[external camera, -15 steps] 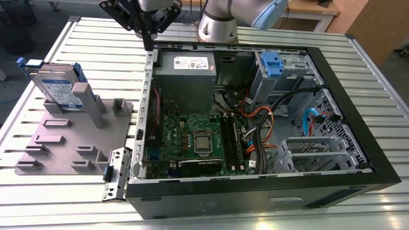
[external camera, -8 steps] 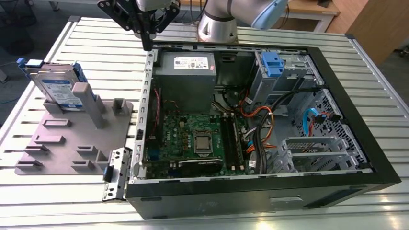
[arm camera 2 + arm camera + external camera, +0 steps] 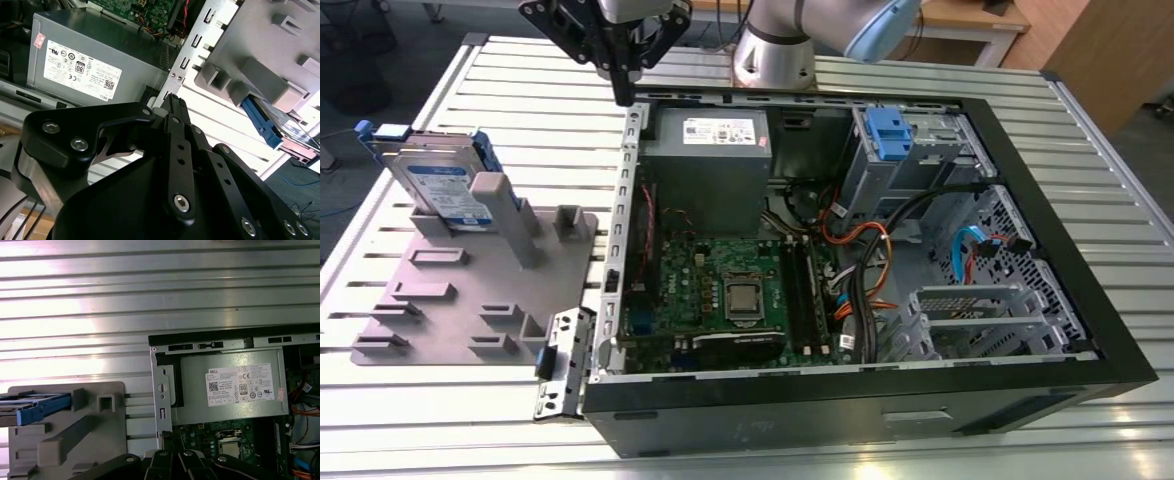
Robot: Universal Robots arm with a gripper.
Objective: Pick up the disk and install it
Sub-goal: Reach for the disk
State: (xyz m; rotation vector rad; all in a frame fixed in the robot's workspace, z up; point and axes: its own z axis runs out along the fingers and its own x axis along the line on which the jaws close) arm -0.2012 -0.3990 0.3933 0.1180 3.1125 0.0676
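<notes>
The disk (image 3: 443, 188) stands on edge in a grey fixture plate (image 3: 454, 325) at the exterior view's left, outside the open computer case (image 3: 854, 405). It leans a little against upright grey posts, with its white-and-blue labelled face turned toward the exterior camera. Its long axis runs roughly level along the plate, slanting from the far left toward the near right in that view. Blue caddy rails frame it. One rail end shows in the first wrist view (image 3: 42, 410), and it shows again beside the silver body in the second wrist view (image 3: 260, 125).

The arm reaches in from the far side of the slatted metal table (image 3: 520, 90). Its wrist is turned so that the black gripper (image 3: 624, 97) points almost straight down. It hangs over the case's far corner on the exterior view's left, just above the rim beside the grey power supply (image 3: 707, 155), and is well apart from the disk.

In the second wrist view the gripper's fingers (image 3: 173, 107) lie pressed together into a single narrow tip. They hold nothing and touch nothing. Below them are the case's perforated edge and the table slats. Inside the case, a green motherboard (image 3: 720, 290) lies flat, and a blue plastic bracket (image 3: 887, 133) sits in the drive cage at the far right.
</notes>
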